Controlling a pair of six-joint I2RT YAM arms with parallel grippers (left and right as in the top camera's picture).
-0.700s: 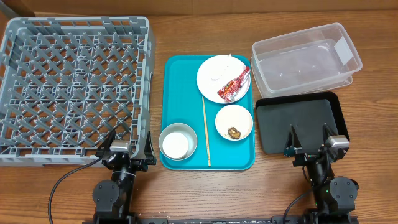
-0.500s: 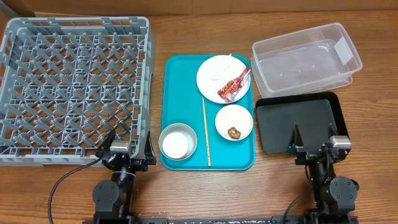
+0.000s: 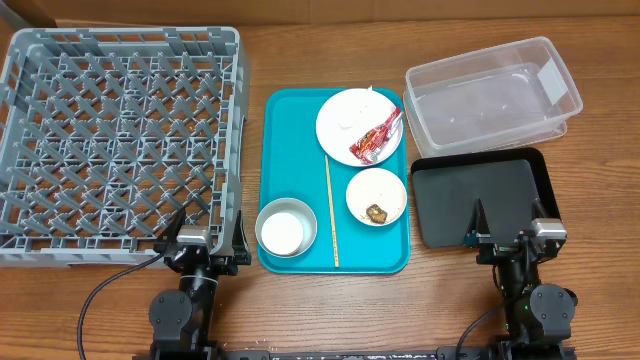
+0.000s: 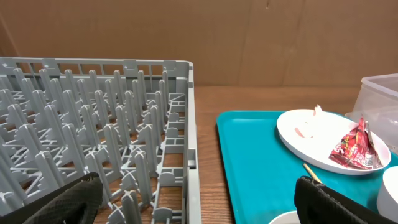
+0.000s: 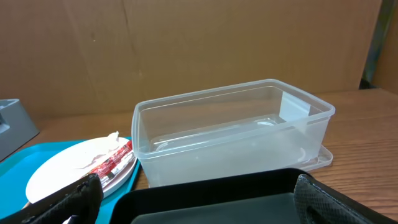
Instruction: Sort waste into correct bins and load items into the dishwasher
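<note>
The grey dish rack [image 3: 120,140] stands at the left and shows in the left wrist view [image 4: 93,143]. On the white plate [image 3: 350,118] lie the red-and-white wrapper [image 3: 376,138] and a white tissue [image 4: 317,112]. The white bowl [image 3: 376,192] holds a brown scrap [image 3: 376,211]. The white cup [image 3: 282,232] sits inside the grey bowl [image 3: 264,215], and the wooden stick [image 3: 331,210] lies beside it. The clear tub [image 3: 492,92] and black tray [image 3: 485,190] are at the right. My left gripper [image 3: 210,232] is open and empty at the rack's near corner. My right gripper [image 3: 503,215] is open over the black tray's near edge.
The dishes all rest on a flat teal tray [image 3: 290,150] between the rack and the bins. Bare wooden table [image 3: 420,300] lies in front of it. A brown cardboard wall [image 5: 186,43] stands behind the table.
My right gripper has shifted slightly to the right over the black tray. Nothing else has moved.
</note>
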